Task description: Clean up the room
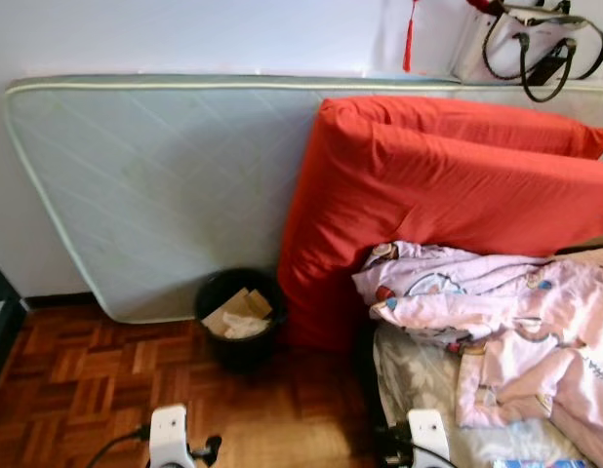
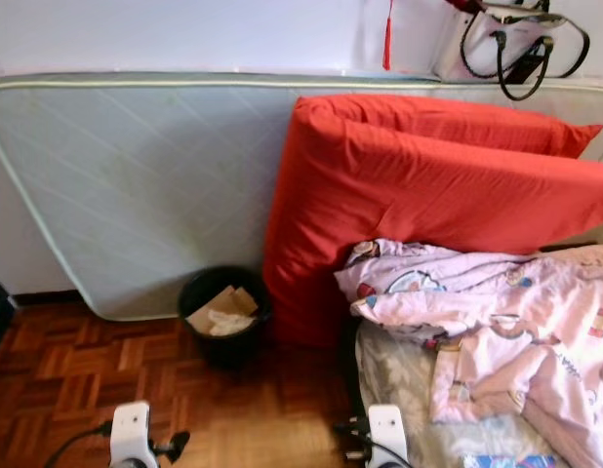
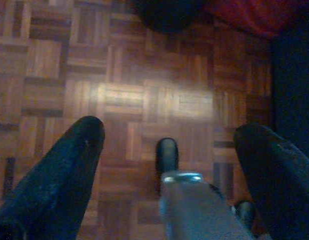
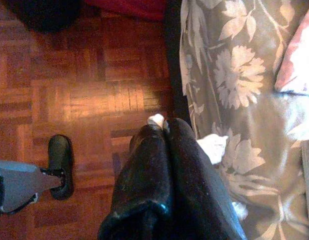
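Right wrist view: right claw [image 4: 162, 124] pinches white crumpled paper scrap [image 4: 212, 146] at floral bed's edge [image 4: 187, 107]; left claw [image 3: 169, 145] gapes over bare parquet floor [image 3: 144, 100]

Wood, cloth and paper
We see a glossy parquet floor [image 1: 77, 370], a quilted cloth mattress [image 1: 155, 185], and crumpled paper [image 1: 238, 314] in a matt black bin [image 1: 239, 343].

Both head eyes are looking forward and down from standing height, taking in the mattress [image 1: 155, 185] propped against the wall, the red cushion [image 2: 428, 195] and the black bin [image 1: 240, 312], just shifted sideways between them. The left wrist cam is pointing down along the left tool [image 3: 169, 150] at the parquet floor [image 3: 144, 100], pretty close. The right wrist cam is facing down too, catching the floor and the bed [image 4: 234, 75] edge. That dark blob in both wrist views is probably the bin.
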